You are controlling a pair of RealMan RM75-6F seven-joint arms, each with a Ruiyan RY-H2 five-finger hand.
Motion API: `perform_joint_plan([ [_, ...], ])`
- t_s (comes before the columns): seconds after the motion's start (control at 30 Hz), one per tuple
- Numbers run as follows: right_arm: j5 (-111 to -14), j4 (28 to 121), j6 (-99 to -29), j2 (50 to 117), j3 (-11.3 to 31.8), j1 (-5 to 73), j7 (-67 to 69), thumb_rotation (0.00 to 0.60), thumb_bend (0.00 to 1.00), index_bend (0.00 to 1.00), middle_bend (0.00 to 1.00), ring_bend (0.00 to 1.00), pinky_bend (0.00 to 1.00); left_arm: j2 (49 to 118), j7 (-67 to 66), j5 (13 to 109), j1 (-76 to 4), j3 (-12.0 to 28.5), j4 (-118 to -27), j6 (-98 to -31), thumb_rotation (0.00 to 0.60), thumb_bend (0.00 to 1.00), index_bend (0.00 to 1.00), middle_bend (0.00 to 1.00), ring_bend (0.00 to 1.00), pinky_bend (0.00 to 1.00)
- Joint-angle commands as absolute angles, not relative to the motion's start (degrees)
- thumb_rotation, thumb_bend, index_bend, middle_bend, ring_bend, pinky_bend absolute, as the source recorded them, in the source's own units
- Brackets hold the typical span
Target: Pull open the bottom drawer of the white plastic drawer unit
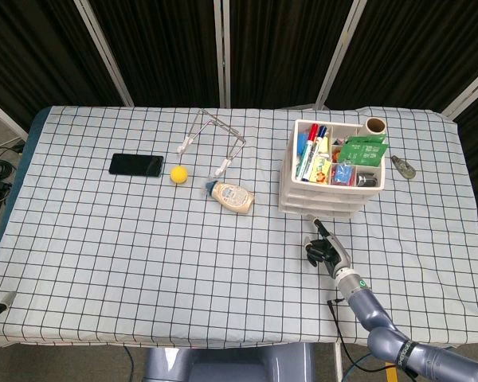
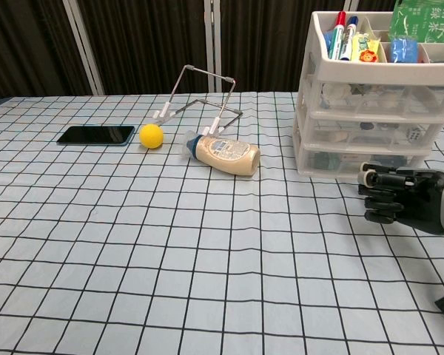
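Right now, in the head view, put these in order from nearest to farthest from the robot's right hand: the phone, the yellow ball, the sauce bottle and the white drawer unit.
From the right hand:
1. White drawer unit, just beyond the hand.
2. Sauce bottle, lying to the left.
3. Yellow ball, further left.
4. Phone, farthest left.

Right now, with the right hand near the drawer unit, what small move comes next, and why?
Probably ease the right hand forward to the bottom drawer. Its fingers are curled, holding nothing, just short of the closed drawer front.
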State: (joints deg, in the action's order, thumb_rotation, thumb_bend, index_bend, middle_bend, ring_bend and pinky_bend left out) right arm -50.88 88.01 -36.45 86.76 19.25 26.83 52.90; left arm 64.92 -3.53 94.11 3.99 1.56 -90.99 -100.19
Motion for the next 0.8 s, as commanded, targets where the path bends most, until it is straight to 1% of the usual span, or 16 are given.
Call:
perform_joint_plan([
  [0.03,-50.13,87.06,-35.94,87.41,19.75,27.15,52.43,0.6,0.58,0.05,0.97,0.99,0.88,64.87,-3.54,94.24,4.04,1.55,-91.09,-100.36,0.6,0.0,0.0,0.0,0.0,0.0],
  [0.8,-46.79,81.24,-32.5,90.99,22.47,27.53,50.25,0.6,0.58,0.06,0.96,0.99,0.88,64.87,-3.78,93.81,3.83,1.64,-91.18,-99.57,0.6,0.0,0.0,0.0,0.0,0.0],
])
